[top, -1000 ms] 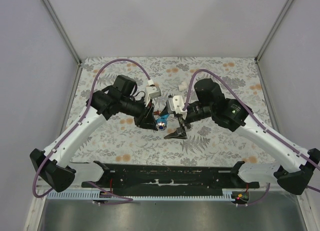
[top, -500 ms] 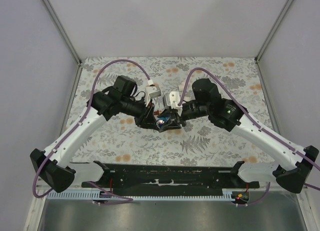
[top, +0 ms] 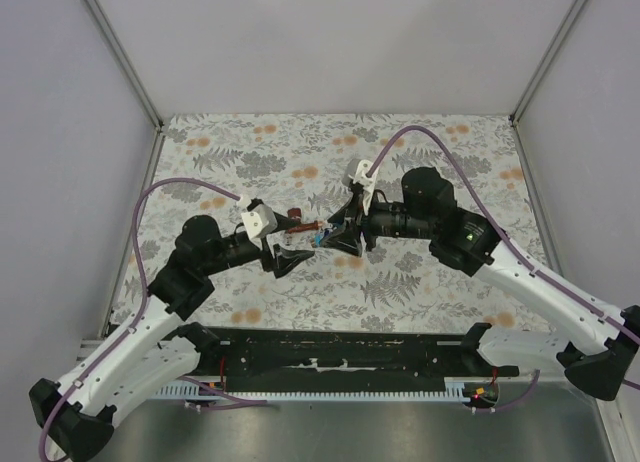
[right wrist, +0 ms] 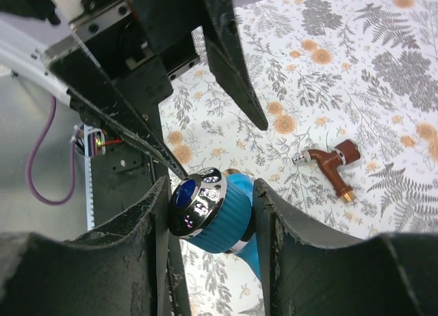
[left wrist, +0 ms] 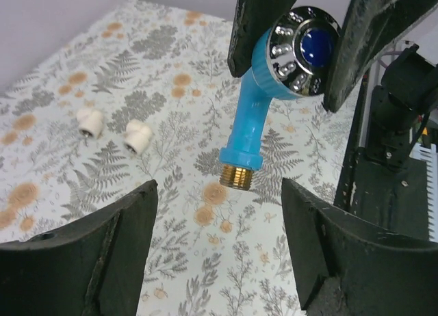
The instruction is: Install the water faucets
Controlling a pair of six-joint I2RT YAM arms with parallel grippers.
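Blue faucet [right wrist: 217, 224] clamped in right pincer [right wrist: 209, 196]; left pincer [left wrist: 219, 191] stands open just beside.

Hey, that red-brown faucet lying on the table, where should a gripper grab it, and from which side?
Take the red-brown faucet across its thick middle, coming straight down from above. It lies flat on the table with bare cloth on either side, so the fingers can likely straddle it, and its brass-coloured end stays free.
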